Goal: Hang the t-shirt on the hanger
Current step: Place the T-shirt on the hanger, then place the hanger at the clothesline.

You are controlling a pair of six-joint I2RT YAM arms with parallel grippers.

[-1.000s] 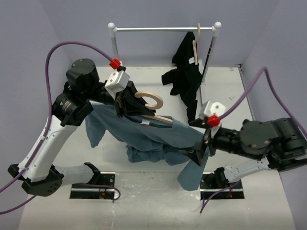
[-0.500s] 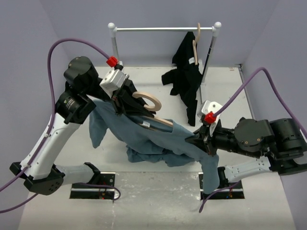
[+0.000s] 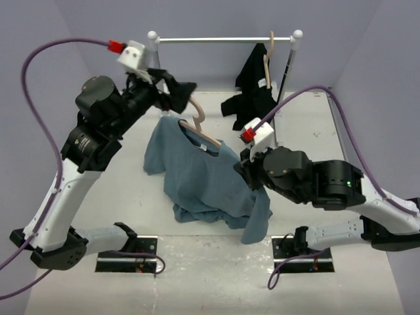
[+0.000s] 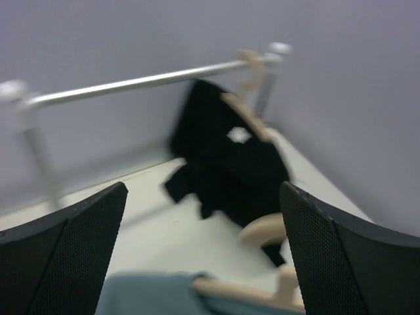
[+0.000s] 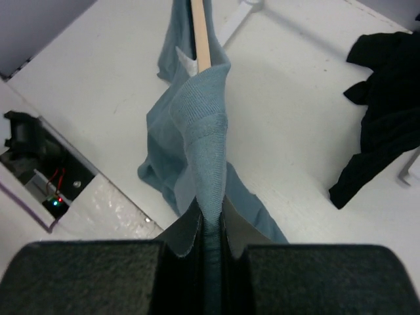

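Note:
The blue-grey t-shirt is draped over the pale wooden hanger, whose hook pokes out of the neck opening. My left gripper hovers above and just behind the hook, open and holding nothing. In the left wrist view its gripper frames the hanger and the t-shirt below. My right gripper is shut on the t-shirt's right shoulder. In the right wrist view this gripper pinches a ribbed fold of the t-shirt, with the hanger running under the fabric.
A white rail on two posts stands at the back. A black garment hangs from it on another wooden hanger and trails onto the table. The t-shirt's lower hem lies bunched on the table near the arm bases.
My left gripper opened, let go of the hanger and rose toward the back. My right gripper shut on the t-shirt and moved left and down, pulling the fabric over the hanger.

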